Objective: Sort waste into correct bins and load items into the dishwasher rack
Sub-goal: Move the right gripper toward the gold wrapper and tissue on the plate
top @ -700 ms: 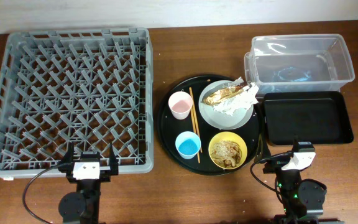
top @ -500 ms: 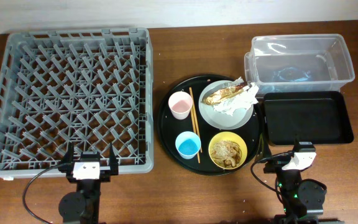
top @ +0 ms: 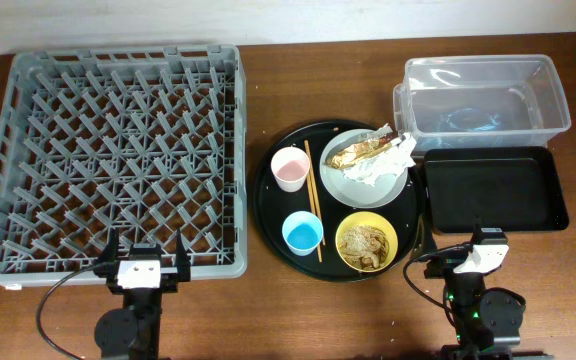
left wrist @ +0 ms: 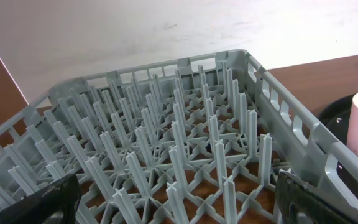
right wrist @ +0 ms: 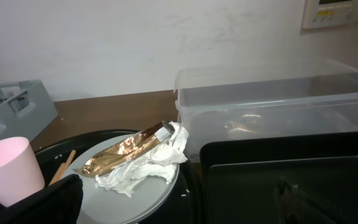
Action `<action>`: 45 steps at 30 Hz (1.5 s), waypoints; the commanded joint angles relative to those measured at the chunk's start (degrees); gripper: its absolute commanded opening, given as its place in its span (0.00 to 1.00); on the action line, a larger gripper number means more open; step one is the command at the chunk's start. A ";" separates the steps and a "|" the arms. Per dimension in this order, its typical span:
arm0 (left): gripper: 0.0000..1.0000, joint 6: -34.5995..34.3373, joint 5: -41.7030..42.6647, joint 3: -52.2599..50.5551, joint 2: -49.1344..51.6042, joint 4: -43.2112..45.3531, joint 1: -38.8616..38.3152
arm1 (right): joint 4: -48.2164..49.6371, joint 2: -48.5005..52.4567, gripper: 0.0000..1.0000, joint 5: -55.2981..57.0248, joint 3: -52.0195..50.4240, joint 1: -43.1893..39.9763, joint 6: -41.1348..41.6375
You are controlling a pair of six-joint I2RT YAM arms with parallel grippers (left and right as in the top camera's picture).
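The grey dishwasher rack [top: 28, 120] fills the left of the table and holds nothing; it also fills the left wrist view [left wrist: 166, 124]. On the round black tray [top: 268, 205] sit a pink cup [top: 290, 168], a blue cup [top: 302, 233], chopsticks [top: 312, 200], a yellow bowl [top: 393, 228] with brownish food scraps [top: 364, 243], and a grey-white plate [top: 393, 185] bearing a gold foil wrapper [top: 356, 150] and crumpled white paper [top: 383, 162]. The clear tub [top: 483, 95] and the black rectangular tray [top: 493, 190] stand at the right. My left gripper [top: 146, 268] and right gripper [top: 476, 252] are open and empty at the front edge.
The wall runs along the table's far edge. In the right wrist view the plate [right wrist: 160, 196], wrapper [right wrist: 126, 149], paper [right wrist: 151, 165], pink cup [right wrist: 8, 168], clear tub [right wrist: 278, 106] and black rectangular tray [right wrist: 291, 174] lie just ahead.
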 commanded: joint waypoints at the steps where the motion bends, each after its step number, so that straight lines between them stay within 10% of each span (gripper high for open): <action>1: 0.99 0.74 -0.39 -0.76 -0.52 0.17 0.24 | -0.22 -0.17 0.99 0.96 -0.42 -0.22 -0.24; 31: 0.99 0.74 -0.39 -0.76 -0.52 0.17 0.24 | 7.54 -0.17 0.98 0.26 0.83 -0.22 -0.24; 45: 0.99 0.74 -0.39 -0.76 -0.52 0.17 0.24 | -6.08 20.17 0.98 -10.56 33.57 -0.22 -0.70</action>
